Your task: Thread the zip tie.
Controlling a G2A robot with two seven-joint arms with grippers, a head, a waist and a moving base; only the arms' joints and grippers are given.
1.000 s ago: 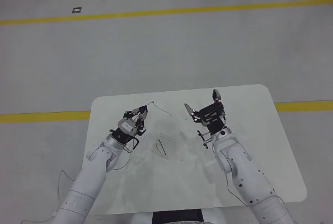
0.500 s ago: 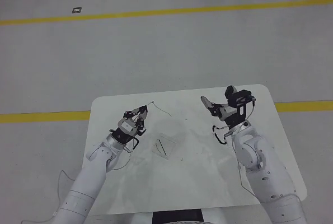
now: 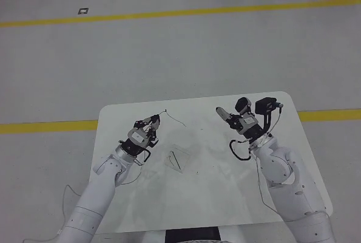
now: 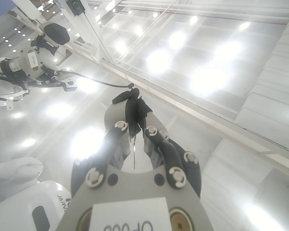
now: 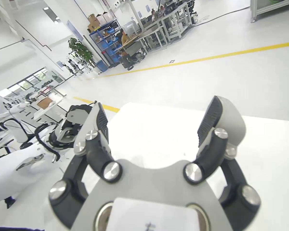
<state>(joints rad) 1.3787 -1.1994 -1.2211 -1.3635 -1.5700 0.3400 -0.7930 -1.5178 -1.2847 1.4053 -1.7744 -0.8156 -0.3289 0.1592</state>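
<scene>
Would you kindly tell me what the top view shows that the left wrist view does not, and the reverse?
Top view: the white table and a clear bag lying on it between the arms.
Left wrist view: a close look at the pads pinching the zip tie, with ceiling lights behind.
Shared: the right hand, and the left hand shut on the black zip tie, whose free length sticks out past the fingertips.

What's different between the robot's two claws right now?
The left gripper is shut on the thin black zip tie; the right gripper is open and empty. The left gripper points up at the ceiling; the right gripper points out across the white table. Both have two fingers with dark pads.
</scene>
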